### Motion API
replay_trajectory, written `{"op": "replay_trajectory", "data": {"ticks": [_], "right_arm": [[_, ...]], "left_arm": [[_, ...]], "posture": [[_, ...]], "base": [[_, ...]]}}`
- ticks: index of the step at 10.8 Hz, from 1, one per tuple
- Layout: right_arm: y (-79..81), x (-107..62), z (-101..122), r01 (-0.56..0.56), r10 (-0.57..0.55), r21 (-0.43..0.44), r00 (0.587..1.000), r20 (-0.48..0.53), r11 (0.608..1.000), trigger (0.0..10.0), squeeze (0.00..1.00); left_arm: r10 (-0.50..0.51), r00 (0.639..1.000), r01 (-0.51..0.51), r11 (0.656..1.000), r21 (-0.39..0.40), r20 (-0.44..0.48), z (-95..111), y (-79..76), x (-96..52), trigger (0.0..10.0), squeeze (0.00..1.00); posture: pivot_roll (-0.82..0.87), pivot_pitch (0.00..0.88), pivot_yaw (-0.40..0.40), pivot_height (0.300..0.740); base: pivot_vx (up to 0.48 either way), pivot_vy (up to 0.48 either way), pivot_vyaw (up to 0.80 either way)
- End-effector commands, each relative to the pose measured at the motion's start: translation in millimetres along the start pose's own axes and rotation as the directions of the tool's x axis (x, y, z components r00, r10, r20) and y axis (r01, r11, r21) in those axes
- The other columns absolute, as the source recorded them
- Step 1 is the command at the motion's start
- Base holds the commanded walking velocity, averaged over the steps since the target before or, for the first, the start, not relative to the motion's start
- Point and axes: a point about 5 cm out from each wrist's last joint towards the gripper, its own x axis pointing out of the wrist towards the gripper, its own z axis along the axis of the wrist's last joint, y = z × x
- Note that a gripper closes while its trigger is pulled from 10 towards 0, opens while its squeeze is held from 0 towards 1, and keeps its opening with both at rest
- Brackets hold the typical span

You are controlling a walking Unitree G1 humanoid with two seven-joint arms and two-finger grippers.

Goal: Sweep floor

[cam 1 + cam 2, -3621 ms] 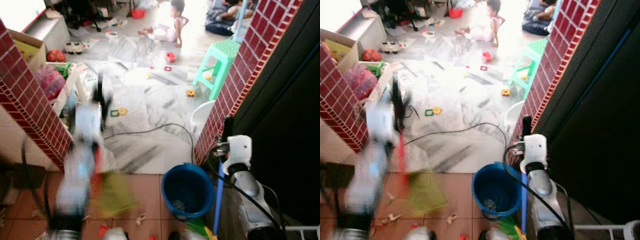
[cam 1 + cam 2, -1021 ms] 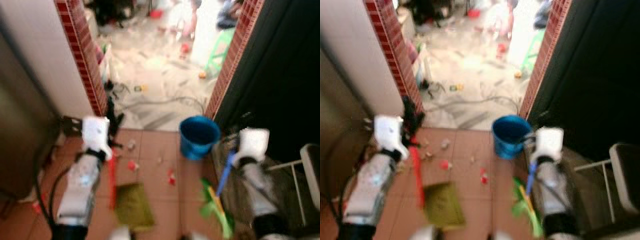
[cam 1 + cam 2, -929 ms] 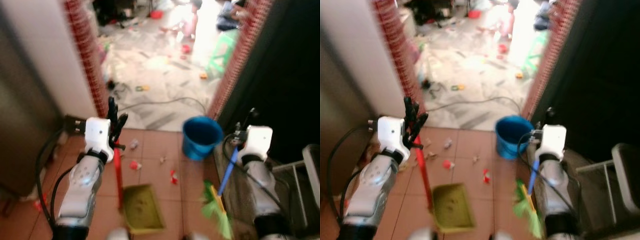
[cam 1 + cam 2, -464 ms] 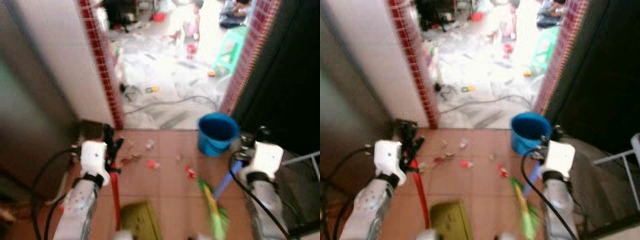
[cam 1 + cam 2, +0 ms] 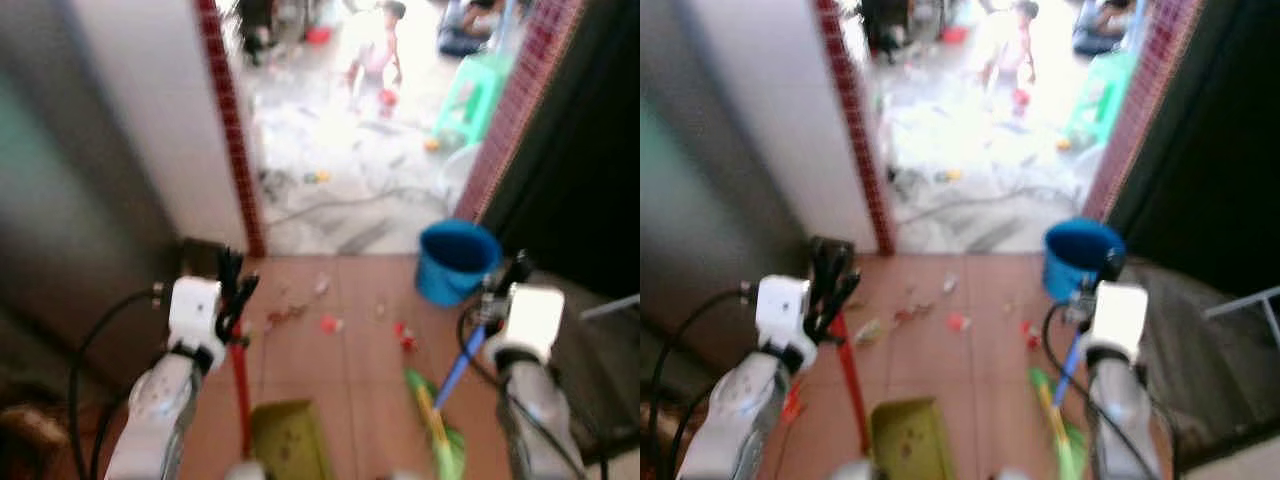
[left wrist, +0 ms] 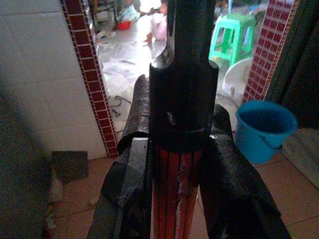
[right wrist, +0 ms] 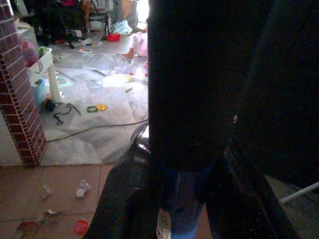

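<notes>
The left tool (image 5: 236, 296) is clenched on the red handle of the dustpan (image 5: 284, 446), whose green pan rests on the terracotta floor (image 5: 350, 360) low between the arms; the right tool (image 5: 500, 285) grips the blue handle of the broom (image 5: 437, 430), its green head down on the tiles beside the pan; scraps of litter (image 5: 328, 323) lie scattered ahead of both; a blue bucket (image 5: 455, 260) stands by the doorway; beyond, a green stool (image 5: 478, 92) and a person (image 5: 375, 55) on the pale floor.
</notes>
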Motion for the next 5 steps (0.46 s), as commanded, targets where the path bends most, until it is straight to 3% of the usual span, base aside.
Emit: {"op": "replay_trajectory", "data": {"ticks": [1,4,5], "right_arm": [[11.1,4.3,5,-0.031,0.031,0.024,0.999,0.01,0.999,10.0,0.0],[13.0,8.9,8,-0.045,0.045,0.006,0.999,0.017,0.999,10.0,0.0],[12.9,10.1,8,-0.048,0.048,0.002,0.999,0.016,0.999,10.0,0.0]], "left_arm": [[-0.001,0.999,0.0,1.0,0.03,0.051,13,2.1,1.0,10.0,0.0],[-0.04,0.996,0.037,0.999,0.037,0.082,23,-4.6,11.9,10.0,0.0],[-0.053,0.995,0.051,0.998,0.03,0.087,22,-8.0,14.1,10.0,0.0]], "posture": [[0.02,0.0,0.005,0.74],[0.01,0.0,0.002,0.74],[0.01,0.0,0.0,0.74]], "base": [[0.0,0.0,0.0],[0.0,0.0,0.0],[0.0,-0.322,0.0]]}}
